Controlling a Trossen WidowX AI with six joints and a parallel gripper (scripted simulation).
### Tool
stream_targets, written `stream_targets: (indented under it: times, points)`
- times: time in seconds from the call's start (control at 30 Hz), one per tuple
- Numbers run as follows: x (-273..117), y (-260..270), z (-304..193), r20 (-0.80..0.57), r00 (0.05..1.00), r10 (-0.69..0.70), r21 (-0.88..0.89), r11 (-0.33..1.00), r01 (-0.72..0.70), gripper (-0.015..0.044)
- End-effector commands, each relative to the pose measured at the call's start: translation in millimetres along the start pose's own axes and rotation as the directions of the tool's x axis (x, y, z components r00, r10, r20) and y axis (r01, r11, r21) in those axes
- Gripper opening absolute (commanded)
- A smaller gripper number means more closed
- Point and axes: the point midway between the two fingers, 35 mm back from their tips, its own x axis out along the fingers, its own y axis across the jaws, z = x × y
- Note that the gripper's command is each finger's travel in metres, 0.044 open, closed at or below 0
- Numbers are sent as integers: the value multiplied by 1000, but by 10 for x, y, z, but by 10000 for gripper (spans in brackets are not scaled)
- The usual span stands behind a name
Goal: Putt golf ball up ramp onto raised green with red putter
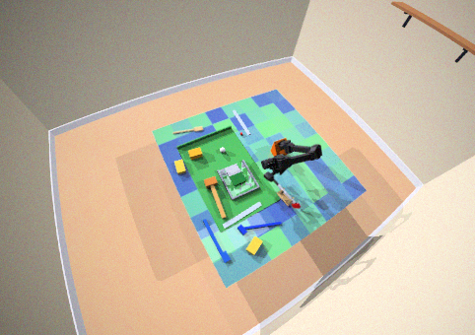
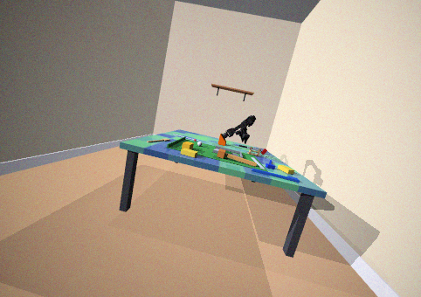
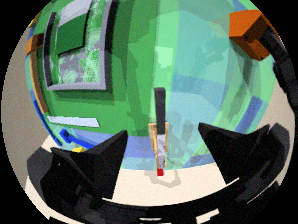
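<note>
Wrist: putter (image 3: 160, 141) between open hand (image 3: 161, 151)

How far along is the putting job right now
Early stage. Done: the open gripper is lined up over the red putter, which lies between its fingers in the wrist view. In hand: nothing is gripped; the putter rests in its small wooden stand on the table. Left: grasp it, then putt the ball, which sits on the low turf, up to the raised green.

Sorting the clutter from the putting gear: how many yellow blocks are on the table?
3. One yellow block sits on the green turf's far-left corner, one lies just off the turf's left edge, and one is near the table's front, beside the blue pieces. Others may be hidden.
</note>
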Motion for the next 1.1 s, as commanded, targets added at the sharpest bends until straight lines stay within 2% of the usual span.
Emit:
stream_targets:
  times: [0.0,0.47,1.07]
  points:
    - [48,1,11,-6,1000,0,11,1000,0,440]
    - [439,6,105,-8,1000,1,10,1000,-1,440]
    - [651,5,158,-9,1000,1,10,1000,-1,440]
